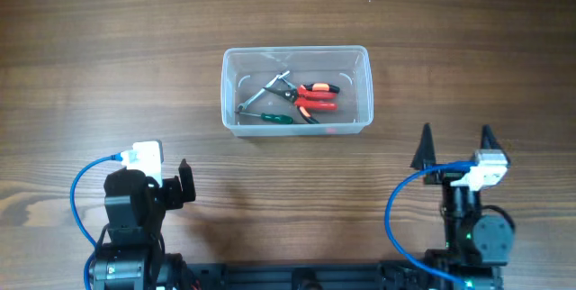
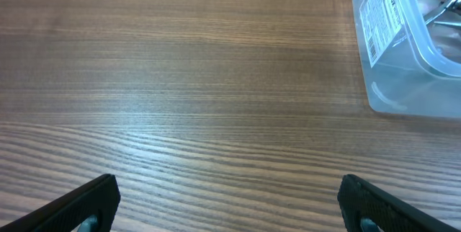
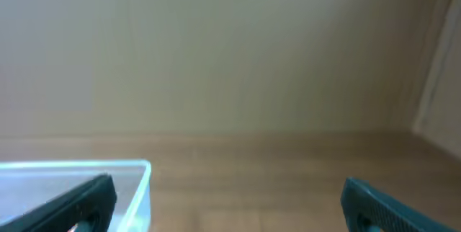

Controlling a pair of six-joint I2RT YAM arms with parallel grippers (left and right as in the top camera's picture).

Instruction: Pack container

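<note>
- Left wrist view showed the left pincer spread wide and empty, its two dark fingers low over the wood-grain worktop.
- In the overhead view, that pincer sat at the near left, well apart from the container.
- The container, a clear tub, stood upright mid-worktop, touched by neither arm.
- Inside it lay a silver metal tool on the left, a green-handled screwdriver along the near wall, and red-handled pliers toward the right.
- The right pincer, at the near right, was opened wide and held nothing. Its tips pointed up-frame, near the container's right corner but apart from it.
</note>
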